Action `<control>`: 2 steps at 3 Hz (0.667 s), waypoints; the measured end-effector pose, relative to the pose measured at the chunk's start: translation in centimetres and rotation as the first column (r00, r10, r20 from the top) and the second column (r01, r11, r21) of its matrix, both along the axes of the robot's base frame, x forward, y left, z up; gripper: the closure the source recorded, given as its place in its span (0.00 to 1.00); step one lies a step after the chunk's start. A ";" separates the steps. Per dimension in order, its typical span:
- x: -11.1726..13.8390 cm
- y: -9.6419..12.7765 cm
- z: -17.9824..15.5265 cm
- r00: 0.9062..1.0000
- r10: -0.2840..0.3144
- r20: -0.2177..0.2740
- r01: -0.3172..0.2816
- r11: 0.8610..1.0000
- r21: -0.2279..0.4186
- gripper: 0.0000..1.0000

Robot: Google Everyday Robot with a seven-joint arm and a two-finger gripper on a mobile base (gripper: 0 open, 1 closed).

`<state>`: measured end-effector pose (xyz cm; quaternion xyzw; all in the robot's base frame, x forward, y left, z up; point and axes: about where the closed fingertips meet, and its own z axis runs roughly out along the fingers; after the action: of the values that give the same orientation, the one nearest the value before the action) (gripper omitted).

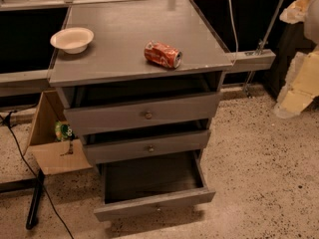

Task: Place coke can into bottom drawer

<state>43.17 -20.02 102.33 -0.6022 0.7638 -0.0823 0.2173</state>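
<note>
- Speckled floor fills the near ground. The gripper is in view at the right edge, and its pincer is open.
- The bottom drawer stands pulled out at the cabinet's foot, dark inside and seemingly empty, though shadow hides its back.
- The middle drawer and top drawer overhang it, so a can lowered carelessly could clip their fronts.
- The coke can lies on its side on the cabinet top, toward 4 o'clock, near the front edge. It is round, so a glancing touch may roll it off.
- The white bowl sits at 10 o'clock, well apart.
</note>
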 end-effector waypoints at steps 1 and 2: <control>0.0 0.4 0.3 1.000 0.006 0.004 -0.006 1.000 -0.005 0.00; 2.3 2.5 -0.1 0.999 0.017 0.032 -0.018 0.999 0.049 0.00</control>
<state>45.43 -17.56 102.21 -0.6020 0.7567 -0.0709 0.2447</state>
